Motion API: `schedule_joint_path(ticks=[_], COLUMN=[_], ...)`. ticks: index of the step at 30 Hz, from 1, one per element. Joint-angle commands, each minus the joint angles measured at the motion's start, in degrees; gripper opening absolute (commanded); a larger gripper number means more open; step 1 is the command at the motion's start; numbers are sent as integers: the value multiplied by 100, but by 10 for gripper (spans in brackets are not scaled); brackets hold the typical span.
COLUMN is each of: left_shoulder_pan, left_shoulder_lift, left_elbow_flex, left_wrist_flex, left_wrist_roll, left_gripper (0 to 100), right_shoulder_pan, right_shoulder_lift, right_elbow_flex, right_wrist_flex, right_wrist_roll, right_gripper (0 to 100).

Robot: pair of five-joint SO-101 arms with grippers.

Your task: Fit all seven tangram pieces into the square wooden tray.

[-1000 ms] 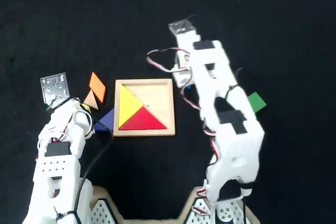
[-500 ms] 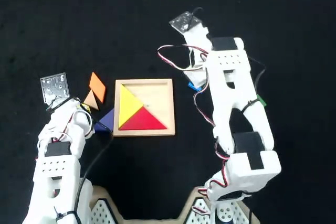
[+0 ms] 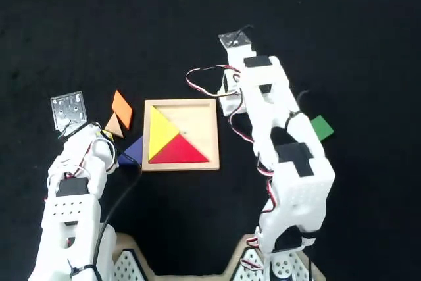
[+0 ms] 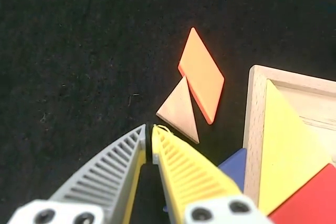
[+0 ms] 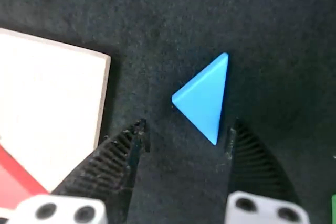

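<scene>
The square wooden tray (image 3: 212, 134) holds a yellow triangle (image 3: 160, 133) and a red triangle (image 3: 180, 151). Left of it lie an orange parallelogram (image 3: 122, 108), a tan triangle (image 3: 114, 125) and a dark blue triangle (image 3: 133, 149). A green square (image 3: 321, 127) sits far right. My left gripper (image 4: 148, 128) is shut on nothing, just short of the tan triangle (image 4: 180, 111) and orange parallelogram (image 4: 202, 74). My right gripper (image 5: 186, 129) is open above the cloth, its fingers flanking the near tip of a light blue triangle (image 5: 206, 98) beside the tray corner (image 5: 52, 93).
The table is covered in black cloth. The right arm (image 3: 263, 97) stretches over the area right of the tray. The left arm (image 3: 79, 176) lies at the front left. Two arm bases stand at the front edge.
The right arm swung out to the right, uncovering the light blue triangle, then came back left over it. The left arm has kept still.
</scene>
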Motion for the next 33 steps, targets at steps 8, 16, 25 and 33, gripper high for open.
schedule_joint_path(ticks=[8, 16, 25, 33], left_shoulder_pan=[48, 48, 48, 48], left_shoulder_lift=[-97, -97, -97, -97], left_elbow_flex=[-40, -31, -31, -31], left_wrist_flex=[-132, -132, -132, -132], left_wrist_roll=[-62, -62, -62, -62], left_gripper=[30, 30, 30, 30], right_shoulder_pan=[-70, -44, -53, -53], right_shoulder_lift=[391, 760, 796, 804], right_elbow_flex=[-409, -796, -848, -1068], right_wrist_flex=[-290, -255, -299, -299], right_wrist_roll=[-44, -35, 193, 176], right_gripper=[240, 151, 173, 173])
